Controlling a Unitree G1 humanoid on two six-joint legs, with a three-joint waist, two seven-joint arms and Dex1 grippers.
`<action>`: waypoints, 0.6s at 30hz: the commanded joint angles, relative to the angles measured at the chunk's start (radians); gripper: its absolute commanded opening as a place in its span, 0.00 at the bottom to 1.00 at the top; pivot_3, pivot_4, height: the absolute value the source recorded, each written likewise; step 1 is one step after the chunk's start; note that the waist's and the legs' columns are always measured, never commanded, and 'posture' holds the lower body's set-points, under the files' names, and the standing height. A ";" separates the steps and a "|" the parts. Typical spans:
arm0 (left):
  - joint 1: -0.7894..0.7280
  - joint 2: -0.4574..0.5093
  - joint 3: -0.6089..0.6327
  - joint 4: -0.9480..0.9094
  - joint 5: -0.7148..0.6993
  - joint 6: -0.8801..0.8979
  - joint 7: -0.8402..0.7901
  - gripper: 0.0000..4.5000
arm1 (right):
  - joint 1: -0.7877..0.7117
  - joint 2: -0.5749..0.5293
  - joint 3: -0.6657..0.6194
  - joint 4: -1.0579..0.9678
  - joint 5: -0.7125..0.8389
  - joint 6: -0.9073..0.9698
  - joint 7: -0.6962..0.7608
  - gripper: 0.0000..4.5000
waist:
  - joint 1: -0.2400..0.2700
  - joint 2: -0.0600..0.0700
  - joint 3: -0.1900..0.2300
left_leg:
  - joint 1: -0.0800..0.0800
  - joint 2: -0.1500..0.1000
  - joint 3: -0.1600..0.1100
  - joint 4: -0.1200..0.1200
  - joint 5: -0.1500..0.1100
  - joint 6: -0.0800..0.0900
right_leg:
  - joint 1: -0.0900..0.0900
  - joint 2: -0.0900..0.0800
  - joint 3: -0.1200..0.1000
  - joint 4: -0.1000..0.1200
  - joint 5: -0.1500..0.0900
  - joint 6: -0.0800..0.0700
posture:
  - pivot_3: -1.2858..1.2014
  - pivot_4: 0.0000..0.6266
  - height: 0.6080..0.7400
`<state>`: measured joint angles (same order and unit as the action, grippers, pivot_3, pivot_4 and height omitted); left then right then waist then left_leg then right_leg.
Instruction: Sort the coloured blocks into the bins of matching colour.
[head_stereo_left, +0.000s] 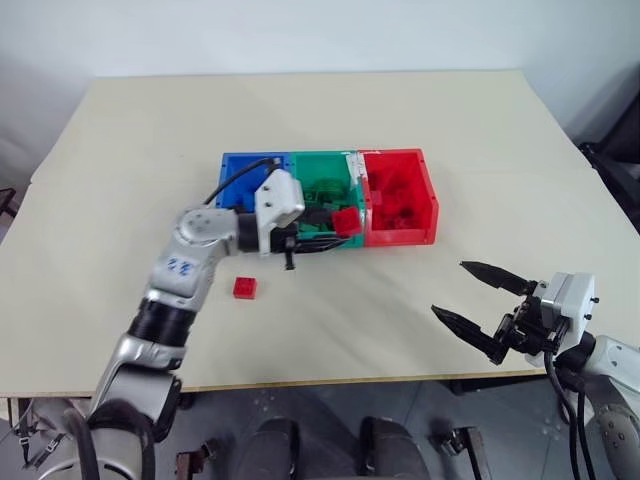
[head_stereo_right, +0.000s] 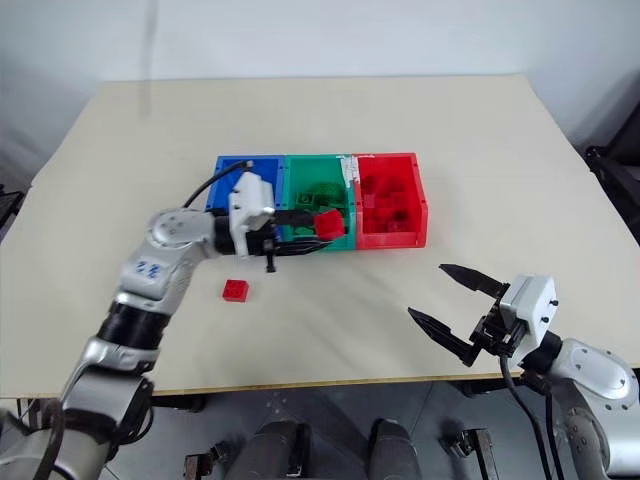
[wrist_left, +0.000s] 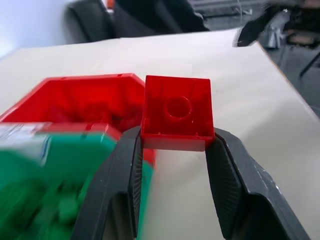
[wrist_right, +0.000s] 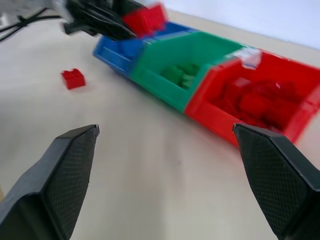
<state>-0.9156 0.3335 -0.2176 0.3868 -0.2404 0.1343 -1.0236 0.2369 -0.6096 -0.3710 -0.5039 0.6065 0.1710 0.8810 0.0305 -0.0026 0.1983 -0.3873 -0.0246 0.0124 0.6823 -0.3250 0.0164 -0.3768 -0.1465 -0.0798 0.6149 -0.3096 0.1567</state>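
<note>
Inside the red bin (head_stereo_left: 428, 205) lie red blocks (head_stereo_left: 395, 200); green bin (head_stereo_left: 322, 170) holds green ones.

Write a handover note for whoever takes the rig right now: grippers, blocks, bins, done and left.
Left gripper: shut on a red block, held over the green bin near its border with the red bin.
Right gripper: open, holding nothing, over the table in front of the bins.
Bins: blue bin, green, red, joined in a row mid-table.
Done: red bin already holds several red pieces, green bin some green ones.
Left: drop the held block into the red bin, then collect the loose red block lying on the table in front of the blue bin.
</note>
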 joint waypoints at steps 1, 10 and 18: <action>-0.212 -0.128 -0.024 0.347 0.117 -0.166 0.091 0.32 | 0.065 0.038 -0.027 -0.140 -0.009 -0.023 -0.073 1.00 | 0.015 -0.002 0.001 | -0.002 0.000 -0.001 0.001 0.001 0.001 | 0.000 0.000 -0.001 -0.001 0.000 0.000 | 0.52 0.24 1.00; -0.402 -0.251 0.014 0.752 0.235 -0.353 0.244 0.40 | 0.156 0.082 -0.012 -0.270 -0.035 -0.022 -0.173 1.00 | 0.001 -0.002 0.001 | -0.002 0.000 0.002 -0.001 0.000 0.003 | -0.001 -0.001 0.001 -0.004 0.002 0.003 | 0.52 0.24 1.00; -0.342 -0.197 0.107 0.667 0.165 -0.445 0.090 0.96 | 0.075 0.038 0.012 -0.214 -0.011 -0.012 -0.140 1.00 | -0.002 -0.002 0.001 | -0.002 0.000 0.002 0.000 0.000 0.003 | 0.000 -0.001 0.001 -0.004 0.002 0.004 | 0.52 0.24 1.00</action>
<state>-1.2644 0.1204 -0.1484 1.1304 -0.0277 -0.2674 -0.8661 0.3273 -0.5533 -0.3566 -0.7218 0.5744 0.1674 0.7252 0.0286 -0.0046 0.1994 -0.3891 -0.0249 0.0142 0.6827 -0.3251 0.0189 -0.3774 -0.1472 -0.0790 0.6109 -0.3077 0.1602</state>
